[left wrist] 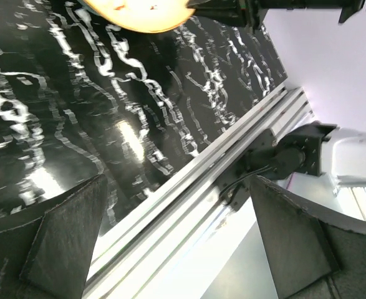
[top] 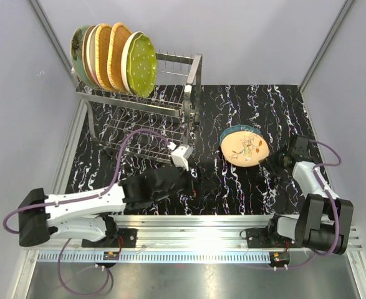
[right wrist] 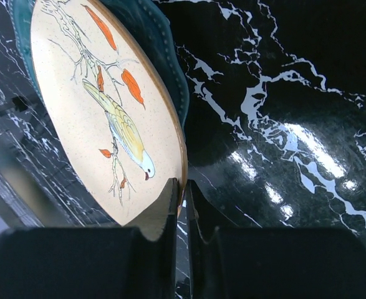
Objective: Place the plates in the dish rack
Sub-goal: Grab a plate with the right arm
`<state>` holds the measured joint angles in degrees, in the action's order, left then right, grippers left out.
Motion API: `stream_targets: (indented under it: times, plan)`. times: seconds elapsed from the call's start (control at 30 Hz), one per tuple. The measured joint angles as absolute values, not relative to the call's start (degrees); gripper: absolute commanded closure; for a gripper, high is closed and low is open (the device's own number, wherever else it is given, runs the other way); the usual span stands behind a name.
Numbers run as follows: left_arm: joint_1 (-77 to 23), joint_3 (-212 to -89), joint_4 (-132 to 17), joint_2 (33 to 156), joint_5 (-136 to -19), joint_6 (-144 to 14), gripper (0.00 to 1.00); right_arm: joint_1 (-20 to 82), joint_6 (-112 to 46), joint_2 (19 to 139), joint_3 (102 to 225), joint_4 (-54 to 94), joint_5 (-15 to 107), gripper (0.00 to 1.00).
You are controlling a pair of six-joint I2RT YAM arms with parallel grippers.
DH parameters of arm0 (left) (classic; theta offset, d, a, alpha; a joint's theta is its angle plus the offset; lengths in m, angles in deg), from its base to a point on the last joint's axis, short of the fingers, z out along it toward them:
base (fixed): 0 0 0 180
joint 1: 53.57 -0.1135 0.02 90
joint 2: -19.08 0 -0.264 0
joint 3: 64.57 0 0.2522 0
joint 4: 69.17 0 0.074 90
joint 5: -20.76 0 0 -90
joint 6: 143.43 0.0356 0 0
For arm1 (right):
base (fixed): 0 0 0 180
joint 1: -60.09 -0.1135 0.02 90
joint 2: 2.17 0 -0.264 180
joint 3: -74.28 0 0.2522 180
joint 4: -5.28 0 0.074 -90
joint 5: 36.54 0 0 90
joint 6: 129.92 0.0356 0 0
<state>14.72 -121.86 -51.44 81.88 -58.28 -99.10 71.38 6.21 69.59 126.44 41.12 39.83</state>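
**Plates going into the rack.** A beige plate point(right wrist: 101, 106), painted with a yellow bird on a bare branch with orange leaves, is being held tilted above a teal plate point(right wrist: 162, 59) with a beaded rim. The teal plate is lying on the black marbled table point(top: 232, 99), to the right of the dish rack point(top: 146, 104). The right gripper point(right wrist: 183, 196) is pinching the beige plate's near rim, its fingers point(right wrist: 167, 215) drawn almost together on it. The left gripper point(left wrist: 178, 187) is hanging by the rack's lower tier with its fingers spread wide, holding nothing.

A row of plates point(top: 117, 59) is standing on edge at the left end of the rack's top tier: mint-green at the left, orange woven ones in the middle, lime dotted at the right. Only the overhead view is showing the rack. Only the right wrist view is showing the bird and the pinch up close. The left wrist view is catching just a sliver of the beige plate and the aluminium rail point(left wrist: 220, 180) along the table's near edge.
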Motion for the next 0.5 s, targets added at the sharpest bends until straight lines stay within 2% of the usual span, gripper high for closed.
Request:
stream_targets:
  times: [0.33,0.5]
  plan:
    - [15.07,-134.90,-56.29,103.80,-58.93,-106.42,0.01,73.46,10.67,66.95,122.70,39.42,34.82,1.00]
    - [14.39,-138.97,-55.99,109.75,-58.95,-106.94,0.01,74.92,11.63,66.86,121.61,38.57,31.11,1.00]
